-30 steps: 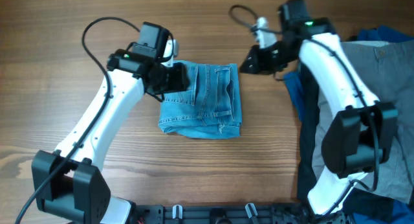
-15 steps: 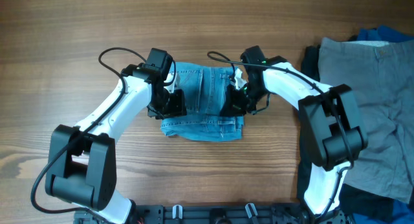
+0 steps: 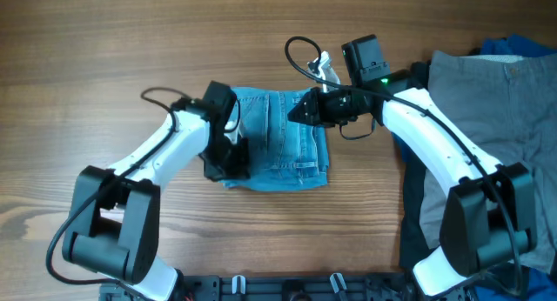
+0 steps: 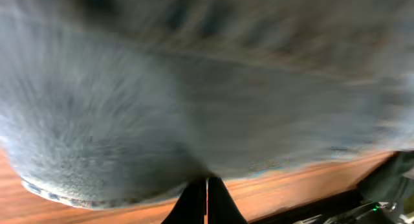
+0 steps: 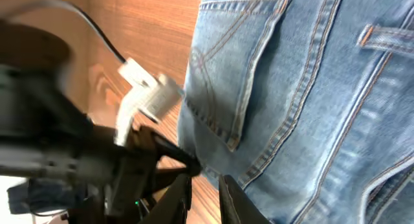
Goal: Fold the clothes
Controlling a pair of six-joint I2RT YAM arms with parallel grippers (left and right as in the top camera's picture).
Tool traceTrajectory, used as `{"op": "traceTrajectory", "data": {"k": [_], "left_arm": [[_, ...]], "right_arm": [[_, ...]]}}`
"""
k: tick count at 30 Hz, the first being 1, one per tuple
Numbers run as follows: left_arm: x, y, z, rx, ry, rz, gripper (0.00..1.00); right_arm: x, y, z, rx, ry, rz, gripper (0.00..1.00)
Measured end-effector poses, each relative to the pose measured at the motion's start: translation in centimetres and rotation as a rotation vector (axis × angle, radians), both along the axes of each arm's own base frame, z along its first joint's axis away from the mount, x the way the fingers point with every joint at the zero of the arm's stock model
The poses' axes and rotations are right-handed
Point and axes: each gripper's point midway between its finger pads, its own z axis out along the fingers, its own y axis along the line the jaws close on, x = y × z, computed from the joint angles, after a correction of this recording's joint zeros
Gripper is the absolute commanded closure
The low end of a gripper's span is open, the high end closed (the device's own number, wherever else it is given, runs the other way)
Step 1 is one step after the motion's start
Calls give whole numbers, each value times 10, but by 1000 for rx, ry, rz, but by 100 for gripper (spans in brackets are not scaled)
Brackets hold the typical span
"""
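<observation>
Jeans (image 3: 278,136), left arm (image 3: 157,153) bent, jaws closed, right arm (image 3: 435,136) bent, jaws slightly apart

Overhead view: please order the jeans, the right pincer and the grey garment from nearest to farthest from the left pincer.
1. Jeans, right at the left pincer.
2. Right pincer, at the jeans' upper right.
3. Grey garment, far right.

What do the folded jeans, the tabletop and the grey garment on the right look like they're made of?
The jeans look like light-blue denim, matte, with tan stitched seams and a faded weave. The table is wood or wood-look laminate, smooth with brown grain streaks; I can't tell which. The grey garment seems to be soft matte cloth, perhaps cotton, with creases.
</observation>
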Motion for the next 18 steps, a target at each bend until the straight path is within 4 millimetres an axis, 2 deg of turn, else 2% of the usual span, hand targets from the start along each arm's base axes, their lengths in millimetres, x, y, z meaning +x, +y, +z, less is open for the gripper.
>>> {"op": "traceTrajectory", "data": {"k": [3,5,6,9,10,12,13,14,16,18], "left_arm": [[-9,8,-26,9,11,84,92],[-3,27,-37,10,12,193,96],[11,35,-37,-1,-28,239,96],[87,80,-32,-20,-284,417,94],[111,97,-25,-37,-372,467,92],[136,110,-11,-78,-465,505,89],[154,116,5,-122,-522,509,87],[161,115,16,-148,-539,497,84],[169,107,37,-198,-550,443,71],[163,95,51,-249,-512,384,38]], "right_arm": [[2,-1,-1,-10,-7,-6,81],[2,-1,-1,-13,-9,-7,80],[3,-1,-1,-11,-15,-7,80],[14,0,2,-9,-64,-21,80],[19,-1,2,-21,-81,-40,80],[34,-8,-1,-68,-115,-106,84],[41,-12,-4,-96,-126,-145,87],[46,-17,-6,-122,-129,-181,89],[53,-24,-10,-162,-117,-250,91],[56,-29,-19,-184,-78,-307,91]]}}
